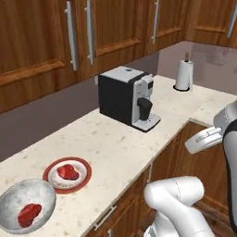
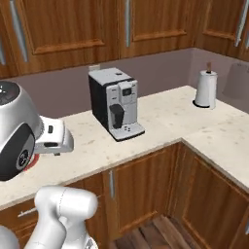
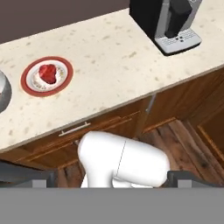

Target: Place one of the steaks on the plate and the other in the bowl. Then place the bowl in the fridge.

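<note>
- Two steaks sit apart on the counter: one on a red-rimmed plate, one in the grey bowl just left of it.
- Gripper hangs above the cabinet fronts, fingers spread wide, holding nothing.
- Coffee machine stands farther right.

The arm is glossy white, built of thick rounded tube segments with smooth bulbous elbows and no visible cables or screws. In the right base view a large joint shows a grey cap on top and a dark, near-black band around its side, bearing a small round mark. A white wedge-shaped link juts from it, with a thin dark seam along its edge. A faint seam line runs down the white shell.
</note>
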Motion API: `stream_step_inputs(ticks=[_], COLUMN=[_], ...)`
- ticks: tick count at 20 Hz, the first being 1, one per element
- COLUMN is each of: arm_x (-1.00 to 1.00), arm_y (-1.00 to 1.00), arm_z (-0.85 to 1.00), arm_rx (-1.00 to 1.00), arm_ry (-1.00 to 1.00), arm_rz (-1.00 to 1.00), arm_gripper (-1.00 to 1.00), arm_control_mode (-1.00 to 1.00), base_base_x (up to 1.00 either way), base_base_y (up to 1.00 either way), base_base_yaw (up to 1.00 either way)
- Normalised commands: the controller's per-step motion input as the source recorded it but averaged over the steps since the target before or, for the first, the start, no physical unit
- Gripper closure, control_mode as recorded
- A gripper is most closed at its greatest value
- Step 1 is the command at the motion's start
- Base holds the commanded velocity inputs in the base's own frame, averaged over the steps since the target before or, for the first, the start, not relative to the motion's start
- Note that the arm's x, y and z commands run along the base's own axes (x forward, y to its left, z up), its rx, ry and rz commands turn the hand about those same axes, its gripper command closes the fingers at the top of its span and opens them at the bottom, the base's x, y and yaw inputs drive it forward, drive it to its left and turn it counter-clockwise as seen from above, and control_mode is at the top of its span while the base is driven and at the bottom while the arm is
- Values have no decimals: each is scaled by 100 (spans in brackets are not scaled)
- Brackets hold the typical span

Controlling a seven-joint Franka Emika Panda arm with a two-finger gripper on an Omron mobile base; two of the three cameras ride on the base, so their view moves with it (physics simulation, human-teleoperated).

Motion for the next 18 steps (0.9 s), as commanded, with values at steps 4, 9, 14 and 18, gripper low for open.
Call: stream_step_inputs(ticks=[4, 9, 14, 18], arm_x=[0, 0, 0, 0], arm_y=[0, 0, 0, 0], arm_z=[0, 0, 0, 0], arm_rx=[0, 0, 0, 0], arm_ry=[0, 0, 0, 0], arm_rz=[0, 0, 0, 0], arm_gripper=[-100, -100, -100, -100], arm_control_mode=[100, 100, 100, 100], base_base_x=[0, 0, 0, 0], base_base_y=[0, 0, 0, 0], base_base_yaw=[-100, -100, -100, -100])
